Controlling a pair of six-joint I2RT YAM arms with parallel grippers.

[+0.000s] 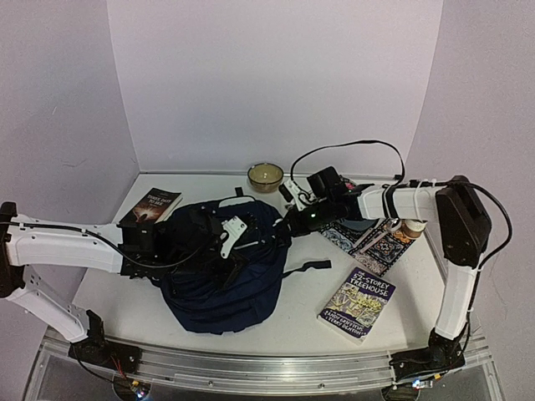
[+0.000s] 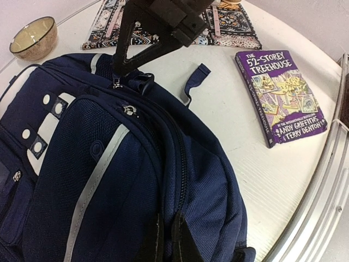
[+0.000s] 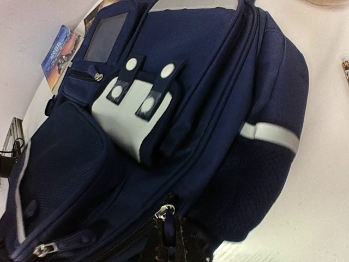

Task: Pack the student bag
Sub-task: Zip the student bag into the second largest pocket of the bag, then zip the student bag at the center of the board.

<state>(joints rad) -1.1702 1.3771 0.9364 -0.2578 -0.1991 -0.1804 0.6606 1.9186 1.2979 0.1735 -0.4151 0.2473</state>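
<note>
The student bag [image 1: 219, 280], a navy backpack with a white patch, lies flat in the middle of the table. My left gripper [image 1: 232, 261] rests on its top side. In the left wrist view the left gripper [image 2: 168, 237] is shut, pinching a fold of bag [image 2: 109, 180] fabric beside the main zip. My right gripper [image 1: 281, 229] reaches the bag's far right end. The right wrist view shows the right gripper [image 3: 175, 240] shut on the navy zip pull [image 3: 169, 229], just below the silver slider [image 3: 164, 212]. Its black fingers [image 2: 122, 60] also show at the bag's top in the left wrist view.
A purple Treehouse book [image 1: 358, 304] lies front right. A patterned placemat [image 1: 372, 242] and a small tan-capped bottle [image 1: 412, 226] sit under the right arm. A tan bowl [image 1: 266, 176] stands at the back, and a dark book [image 1: 152, 205] lies back left. White walls enclose three sides.
</note>
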